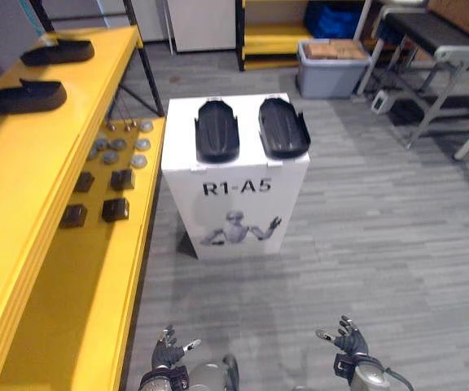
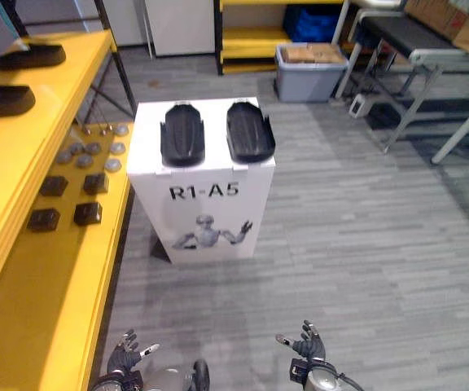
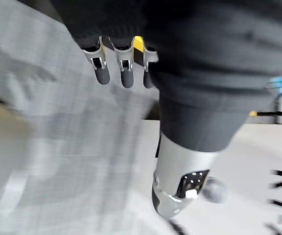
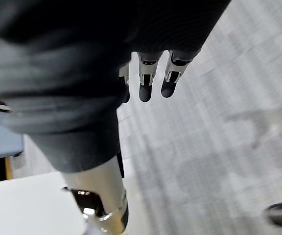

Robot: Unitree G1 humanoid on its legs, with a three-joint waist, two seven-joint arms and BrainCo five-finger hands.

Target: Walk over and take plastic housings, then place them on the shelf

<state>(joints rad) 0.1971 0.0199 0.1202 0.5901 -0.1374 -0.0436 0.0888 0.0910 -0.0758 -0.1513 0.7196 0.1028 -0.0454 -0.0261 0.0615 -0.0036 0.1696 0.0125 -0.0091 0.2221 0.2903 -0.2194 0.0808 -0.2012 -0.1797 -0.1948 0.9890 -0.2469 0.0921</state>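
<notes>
Two black plastic housings (image 1: pixel 217 129) (image 1: pixel 283 127) lie side by side on top of a white box (image 1: pixel 236 208) standing on the floor ahead. Two more black housings (image 1: pixel 22 98) (image 1: pixel 58 52) rest on the top level of the yellow shelf (image 1: pixel 23 195) at the left. My left hand (image 1: pixel 168 352) and right hand (image 1: pixel 347 338) hang low at the near edge, well short of the box. Both are open and hold nothing, their fingers straight over the grey floor in the wrist views (image 3: pixel 124 66) (image 4: pixel 153 76).
On the shelf's lower level sit small black blocks (image 1: pixel 115 209) and grey round discs (image 1: pixel 119 145). A grey bin (image 1: pixel 330 67) stands behind the box, with a metal-framed bench (image 1: pixel 442 49) at the far right and another yellow rack (image 1: pixel 271 32) at the back.
</notes>
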